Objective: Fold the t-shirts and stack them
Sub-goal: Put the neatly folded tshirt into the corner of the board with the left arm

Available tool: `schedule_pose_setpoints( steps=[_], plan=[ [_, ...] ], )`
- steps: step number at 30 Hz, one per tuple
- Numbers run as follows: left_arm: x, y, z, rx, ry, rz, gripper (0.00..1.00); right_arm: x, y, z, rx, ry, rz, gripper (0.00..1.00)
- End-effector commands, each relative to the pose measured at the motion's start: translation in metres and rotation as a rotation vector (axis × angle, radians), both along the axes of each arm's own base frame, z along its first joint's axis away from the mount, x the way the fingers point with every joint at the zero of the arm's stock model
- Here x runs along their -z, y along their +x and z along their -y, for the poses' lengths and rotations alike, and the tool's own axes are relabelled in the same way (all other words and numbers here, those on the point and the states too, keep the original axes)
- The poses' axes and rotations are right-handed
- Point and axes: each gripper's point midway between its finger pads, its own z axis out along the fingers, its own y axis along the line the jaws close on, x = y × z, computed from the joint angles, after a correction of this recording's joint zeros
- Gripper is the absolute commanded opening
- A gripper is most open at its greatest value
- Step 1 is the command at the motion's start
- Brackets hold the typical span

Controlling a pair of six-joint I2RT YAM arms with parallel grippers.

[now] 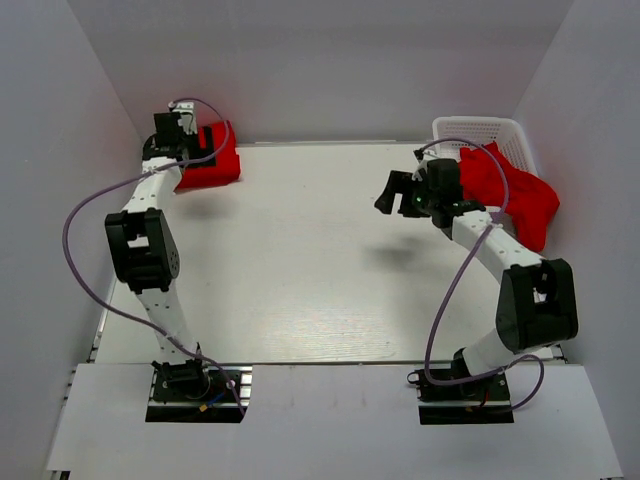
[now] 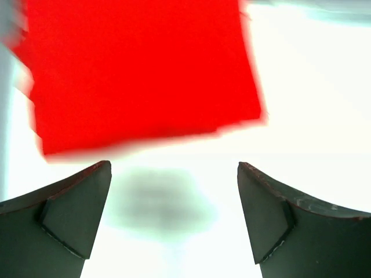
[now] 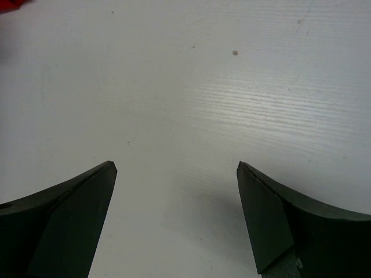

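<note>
T-shirt pile [image 1: 212, 160]: folded flat at 10 o'clock on the bench [image 1: 320, 270]; probably kept in the corner to leave folding room. How many shirts it holds cannot be told.
Heap [image 1: 520, 195]: crumpled red shirts at 2 o'clock, draped over the basket [image 1: 478, 127], awaiting folding.
Left pincer [image 2: 174, 168]: wide open, empty, hovering at the pile's near edge.
Right pincer [image 3: 177, 168]: wide open, empty, over bare bench between centre and heap; likely placed to fetch the next shirt.

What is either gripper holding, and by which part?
Nothing. The left gripper stands open near the folded red t-shirt; the right gripper is open over the table.
</note>
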Motion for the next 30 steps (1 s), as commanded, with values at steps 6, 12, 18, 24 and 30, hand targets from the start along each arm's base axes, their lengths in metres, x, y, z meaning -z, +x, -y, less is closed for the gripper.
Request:
schedule_pose_setpoints(
  steps=[6, 12, 18, 24, 30],
  plan=[
    [-0.029, -0.114, 0.142, 0.112, -0.247, 0.045, 1.00, 0.010, -0.043, 0.006, -0.043, -0.046, 0.013, 0.90],
    [0.011, -0.172, 0.207, 0.180, -0.201, -0.080, 1.00, 0.038, -0.073, 0.002, -0.078, -0.067, -0.045, 0.90],
    [0.016, -0.227, 0.269, 0.300, -0.202, -0.064, 1.00, 0.050, -0.091, -0.004, -0.099, -0.037, -0.067, 0.90],
    [0.004, -0.239, 0.248, 0.184, -0.052, -0.032, 1.00, 0.047, -0.091, -0.009, -0.118, -0.020, -0.048, 0.90],
    [-0.003, -0.239, 0.262, 0.240, -0.060, -0.012, 1.00, 0.029, -0.092, -0.015, -0.126, 0.041, 0.033, 0.90]
  ],
)
